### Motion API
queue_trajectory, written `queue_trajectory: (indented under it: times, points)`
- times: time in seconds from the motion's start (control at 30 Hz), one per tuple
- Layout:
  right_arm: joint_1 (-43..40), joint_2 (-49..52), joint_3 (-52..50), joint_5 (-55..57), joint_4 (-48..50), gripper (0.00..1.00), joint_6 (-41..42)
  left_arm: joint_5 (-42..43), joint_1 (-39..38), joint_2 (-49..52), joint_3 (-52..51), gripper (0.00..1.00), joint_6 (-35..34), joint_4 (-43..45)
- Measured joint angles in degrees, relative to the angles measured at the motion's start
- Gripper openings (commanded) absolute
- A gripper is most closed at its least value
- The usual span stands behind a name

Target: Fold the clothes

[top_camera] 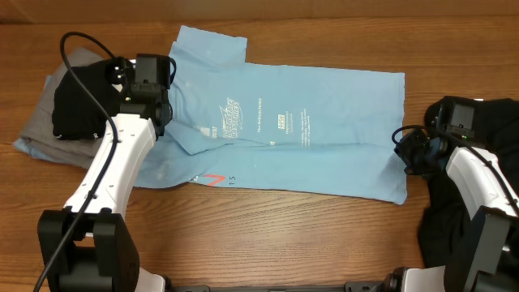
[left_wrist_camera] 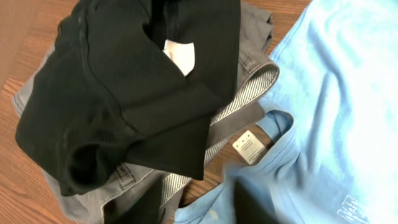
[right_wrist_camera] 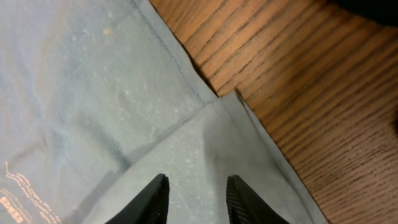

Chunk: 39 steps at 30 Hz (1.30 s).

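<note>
You had the light blue T-shirt (top_camera: 324,122) lying flat across the middle of the table (top_camera: 284,235). From overhead, the left gripper (top_camera: 162,113) sat by its collar. The left wrist view showed the collar's white tag (left_wrist_camera: 249,148) and the black shirt (left_wrist_camera: 124,93) heaped on the grey shirt (left_wrist_camera: 249,81). That view blurred the fingers, so I could not tell their gap. The right wrist view showed the right gripper (right_wrist_camera: 198,198) narrowly parted and empty over the hem corner.

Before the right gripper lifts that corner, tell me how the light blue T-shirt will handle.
The light blue T-shirt will probably go limp and drape: it lies flat with soft creases and a folded layer by the right gripper. It likely weighs little, being thin cloth. Pushed, it would probably bunch rather than slide on the wooden table.
</note>
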Motion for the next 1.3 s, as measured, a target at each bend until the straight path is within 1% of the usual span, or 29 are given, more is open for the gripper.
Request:
queue_trajectory:
  times: [0.13, 0.23, 0.3, 0.37, 0.43, 0.47, 0.5, 0.57, 0.6, 0.67, 0.83, 0.93, 1.0, 1.13, 1.17, 1.2, 1.23, 1.3]
  points:
    - [-2.4, 0.0, 0.8, -0.8, -3.3, 0.35, -0.2, 0.0, 0.0, 0.0, 2.5, 0.68, 1.1, -3.5]
    - [-5.2, 0.0, 3.7, -2.5, -8.9, 0.36, -1.7, 0.3, 0.1, 0.0, 6.6, 0.68, 2.0, -9.4]
    - [-6.6, -0.4, 6.2, -3.9, -12.5, 0.39, -3.2, 1.9, 0.1, 0.0, 9.9, 0.67, 2.1, -13.6]
    - [-7.0, -1.4, 8.5, -6.1, -16.1, 0.4, -5.0, 5.5, 0.1, -0.1, 13.4, 0.67, 2.2, -17.5]
    - [-7.0, -2.4, 9.5, -7.9, -18.0, 0.4, -6.6, 10.0, 0.1, -0.3, 14.9, 0.56, 2.2, -19.9]
    - [-6.8, -3.3, 10.3, -9.8, -19.8, 0.4, -7.3, 13.2, 0.1, -0.4, 15.3, 0.48, 2.3, -21.3]
    - [-6.6, -3.5, 10.5, -10.3, -20.7, 0.41, -7.6, 16.0, 0.1, -0.5, 15.3, 0.47, 3.0, -22.3]
    - [-5.9, -3.7, 10.5, -11.3, -22.6, 0.41, -8.5, 21.9, 0.1, -0.5, 15.1, 0.49, 4.2, -23.7]
    - [-5.4, -3.7, 10.5, -11.5, -23.1, 0.41, -8.8, 24.2, 0.0, -0.5, 14.8, 0.52, 4.6, -23.8]
    - [-3.8, -3.7, 10.2, -11.8, -23.4, 0.41, -9.2, 28.5, -0.3, -0.5, 12.9, 0.56, 5.4, -23.2]
    - [-1.4, -3.7, 6.5, -11.3, -22.0, 0.41, -8.9, 34.1, -2.9, 0.9, 2.6, 0.68, 6.8, -17.9]
    - [-1.4, -3.7, 3.9, -11.1, -21.1, 0.41, -8.8, 35.5, -4.4, 3.5, -2.0, 0.68, 6.8, -12.9]
    - [-1.4, -3.7, 2.3, -10.8, -20.3, 0.41, -8.7, 36.1, -5.0, 5.4, -4.0, 0.62, 6.8, -9.9]
    - [-1.4, -3.7, 1.9, -10.8, -19.5, 0.41, -8.8, 35.3, -5.1, 9.5, -5.1, 0.56, 7.1, -3.0]
    - [-1.4, -3.7, 1.9, -10.8, -19.4, 0.4, -8.8, 34.8, -5.1, 10.8, -5.1, 0.52, 7.2, -2.6]
    - [-1.4, -3.7, 1.9, -10.8, -19.5, 0.41, -8.7, 34.5, -5.1, 11.8, -5.1, 0.44, 7.2, -2.3]
    - [-1.4, -3.7, 1.9, -10.8, -19.4, 0.4, -8.7, 34.2, -5.1, 13.0, -5.1, 0.32, 7.3, -2.0]
    - [-1.4, -3.7, 1.9, -10.7, -19.4, 0.41, -8.7, 33.2, -5.0, 14.0, -4.8, 0.17, 7.7, -1.6]
